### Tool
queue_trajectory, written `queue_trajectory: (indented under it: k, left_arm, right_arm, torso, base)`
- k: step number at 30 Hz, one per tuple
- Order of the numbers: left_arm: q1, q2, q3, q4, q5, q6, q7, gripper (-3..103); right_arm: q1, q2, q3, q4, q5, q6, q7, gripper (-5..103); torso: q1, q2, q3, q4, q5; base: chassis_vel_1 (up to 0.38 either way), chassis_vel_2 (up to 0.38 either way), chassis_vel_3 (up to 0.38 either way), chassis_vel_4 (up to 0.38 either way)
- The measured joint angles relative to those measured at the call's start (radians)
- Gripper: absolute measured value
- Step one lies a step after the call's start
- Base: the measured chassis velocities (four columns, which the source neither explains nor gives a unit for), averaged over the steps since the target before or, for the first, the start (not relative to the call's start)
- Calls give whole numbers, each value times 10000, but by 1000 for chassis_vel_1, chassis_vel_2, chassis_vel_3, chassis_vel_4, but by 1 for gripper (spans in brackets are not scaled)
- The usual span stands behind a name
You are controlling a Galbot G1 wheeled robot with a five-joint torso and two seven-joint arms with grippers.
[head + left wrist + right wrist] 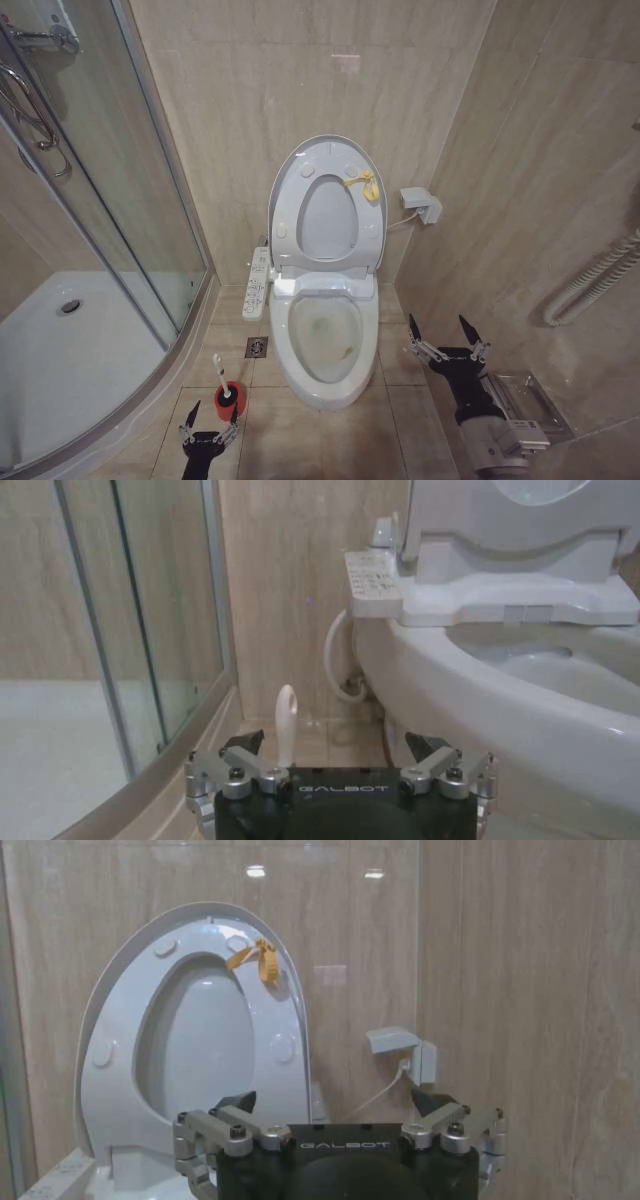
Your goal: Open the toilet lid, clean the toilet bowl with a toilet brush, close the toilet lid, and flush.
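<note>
My left tool (340, 759) hangs low with its jaws spread wide. The white handle of the toilet brush (285, 724) stands upright between them, nearer one finger and touching neither. Beyond it curves the outer wall of the toilet bowl (470, 705), with the control panel (372, 581) at its side. The glass shower door (140, 615) stands across from the bowl.

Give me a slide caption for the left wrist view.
Left gripper, open, lines up on the toilet brush handle beside the toilet bowl.

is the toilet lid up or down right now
Up. The toilet lid stands raised against the wall with the seat, leaving the toilet bowl uncovered.
</note>
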Motion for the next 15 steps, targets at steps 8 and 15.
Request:
queue_trajectory:
  k: [8,15]
  left_arm:
    - [-826,213,-31,835,-274,-275,357,95]
    - [-1406,243,-84,1889,-598,-489,340,95]
  right_arm:
    - [0,0,0,0,0,0,0,100]
    - [0,0,0,0,0,0,0,100]
  torso:
    - [0,0,0,0,0]
    - [0,0,0,2,0]
  base:
    - [0,0,0,0]
    - [0,0,0,0]
